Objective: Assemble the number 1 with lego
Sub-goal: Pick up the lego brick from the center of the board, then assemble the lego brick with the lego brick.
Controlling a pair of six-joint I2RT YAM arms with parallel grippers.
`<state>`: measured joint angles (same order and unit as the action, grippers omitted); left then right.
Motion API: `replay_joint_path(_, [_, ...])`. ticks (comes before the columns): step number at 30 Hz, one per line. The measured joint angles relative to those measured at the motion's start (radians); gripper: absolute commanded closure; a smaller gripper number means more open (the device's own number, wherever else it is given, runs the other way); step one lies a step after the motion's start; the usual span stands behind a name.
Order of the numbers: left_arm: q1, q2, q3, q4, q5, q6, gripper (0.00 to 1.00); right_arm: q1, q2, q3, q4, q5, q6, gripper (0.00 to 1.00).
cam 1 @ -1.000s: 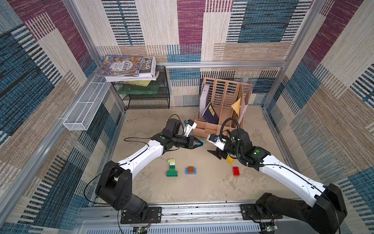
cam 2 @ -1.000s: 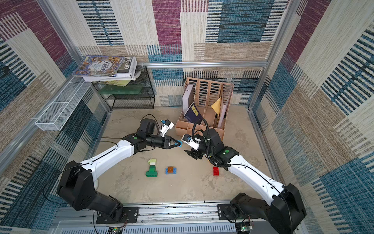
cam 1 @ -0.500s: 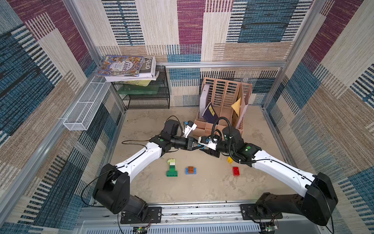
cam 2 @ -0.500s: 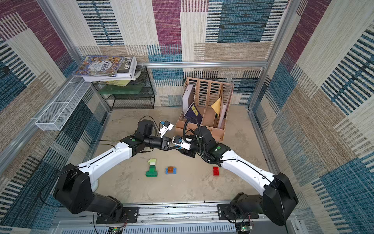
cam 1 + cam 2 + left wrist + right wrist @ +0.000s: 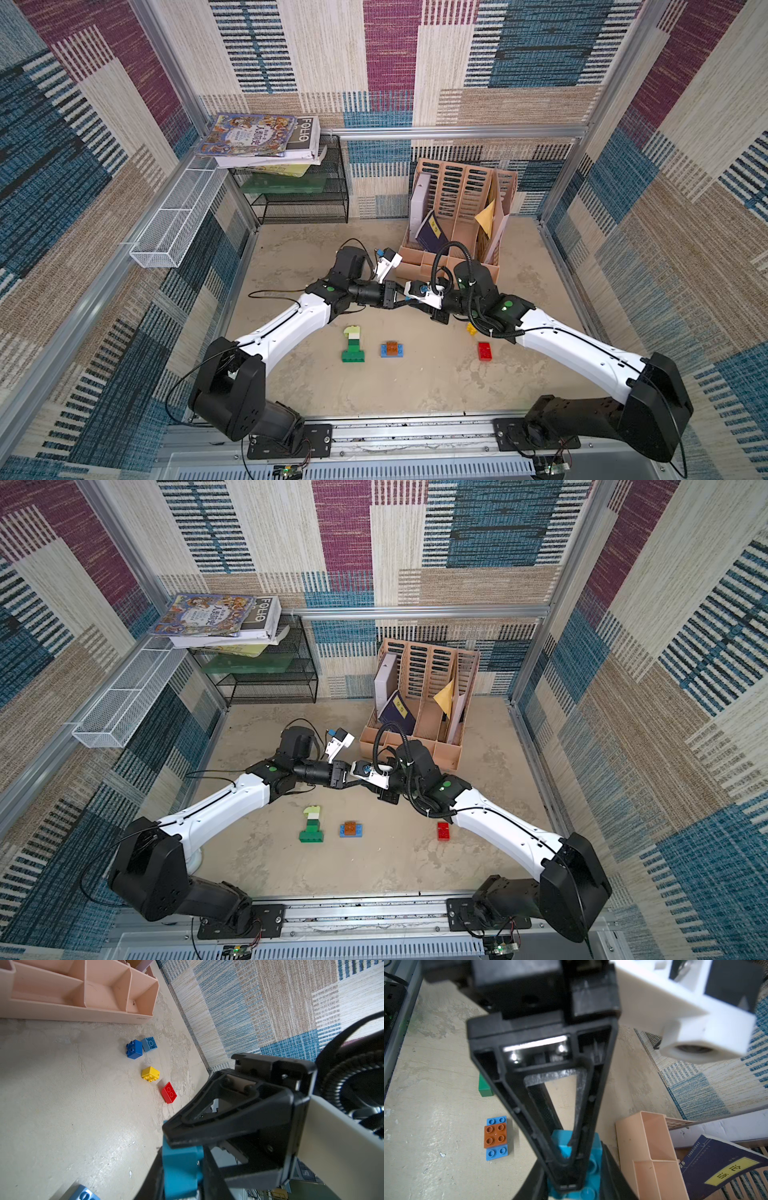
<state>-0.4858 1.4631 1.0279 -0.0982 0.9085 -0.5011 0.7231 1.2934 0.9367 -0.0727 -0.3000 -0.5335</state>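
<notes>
My two grippers meet tip to tip above the floor, behind the other lego. The left gripper (image 5: 182,1159) is shut on a teal brick (image 5: 178,1176). The right gripper (image 5: 571,1180) grips the same teal brick (image 5: 593,1151) from the opposite side, its jaws against the brick's two sides. From above, the left gripper (image 5: 395,296) and right gripper (image 5: 411,300) hide the brick. A flat stack of dark green, cream and lime bricks (image 5: 353,343) lies near a blue plate carrying a brown brick (image 5: 392,350).
Loose bricks lie to the right: red (image 5: 484,351), yellow (image 5: 471,328), and in the left wrist view blue (image 5: 134,1049) and light blue (image 5: 149,1044). A peach file organiser (image 5: 457,216) stands behind the grippers. A black wire shelf with books (image 5: 299,195) is at back left.
The right gripper has moved left from above the yellow brick to the left gripper's tip and closed around the teal brick. The left arm has barely moved.
</notes>
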Motion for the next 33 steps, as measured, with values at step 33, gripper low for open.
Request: replay_joint_path(33, [0.109,-0.591,-0.407,-0.323,-1.273,-0.313,0.40,0.176,0.443,0.274,-0.383,-0.026,-0.121,0.81])
